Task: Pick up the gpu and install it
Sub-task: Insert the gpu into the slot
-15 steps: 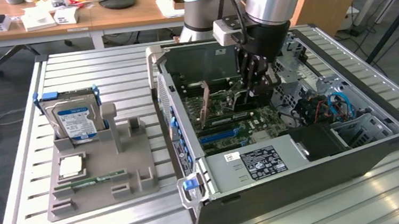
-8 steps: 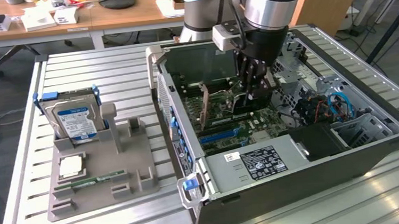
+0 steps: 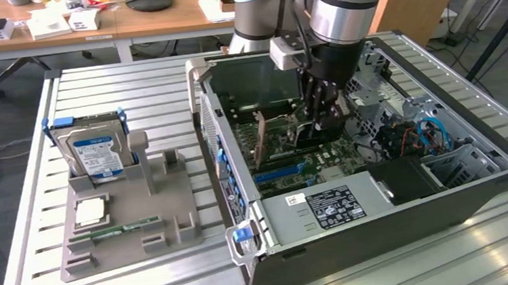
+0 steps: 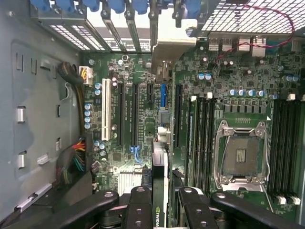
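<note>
The gpu [image 3: 261,142] stands on edge inside the open computer case [image 3: 381,248]. My gripper [image 3: 322,120] reaches down into the case and is shut on the card's top edge. In the wrist view the gpu [image 4: 160,162] runs edge-on between the black fingers [image 4: 140,205], with its silver end bracket [image 4: 172,50] toward the case's rear slot openings. The card hangs over the motherboard [image 4: 228,95], beside the long black expansion slots [image 4: 135,114]. I cannot tell whether its lower edge touches a slot.
A grey fixture [image 3: 164,211] at the exterior view's left holds a silver hard drive [image 3: 99,151] and a green memory stick [image 3: 120,229]. Inside the case are the power supply [image 3: 332,204], a CPU socket [image 4: 240,155], memory slots [image 4: 286,138] and loose cables [image 4: 76,160].
</note>
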Robot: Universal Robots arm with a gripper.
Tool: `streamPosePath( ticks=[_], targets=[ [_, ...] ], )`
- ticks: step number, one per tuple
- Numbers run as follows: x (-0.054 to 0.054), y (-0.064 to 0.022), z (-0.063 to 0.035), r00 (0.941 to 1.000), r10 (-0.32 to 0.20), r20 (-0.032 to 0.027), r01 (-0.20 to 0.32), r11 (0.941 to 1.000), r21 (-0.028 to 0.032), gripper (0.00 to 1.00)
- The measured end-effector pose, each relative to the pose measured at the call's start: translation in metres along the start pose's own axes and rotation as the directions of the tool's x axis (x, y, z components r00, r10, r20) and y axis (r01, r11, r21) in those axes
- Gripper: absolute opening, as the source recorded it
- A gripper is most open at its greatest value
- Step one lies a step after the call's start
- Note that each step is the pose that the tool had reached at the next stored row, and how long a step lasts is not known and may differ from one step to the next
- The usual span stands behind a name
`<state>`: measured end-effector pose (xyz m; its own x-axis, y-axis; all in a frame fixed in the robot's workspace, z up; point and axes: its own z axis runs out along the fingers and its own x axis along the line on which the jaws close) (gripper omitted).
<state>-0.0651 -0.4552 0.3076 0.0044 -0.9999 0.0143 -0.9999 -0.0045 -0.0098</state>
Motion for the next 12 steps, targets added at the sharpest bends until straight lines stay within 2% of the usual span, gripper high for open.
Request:
streamPosePath(
  ticks=[6,12],
  targets=[
    [-0.0001,0.0,0.0063,1.0,0.0,0.0,0.0,1.0,0.0001,0.26],
    [-0.0001,0.0009,0.0066,1.0,0.0,0.0,0.0,1.0,0.0002,0.26]
  ],
)
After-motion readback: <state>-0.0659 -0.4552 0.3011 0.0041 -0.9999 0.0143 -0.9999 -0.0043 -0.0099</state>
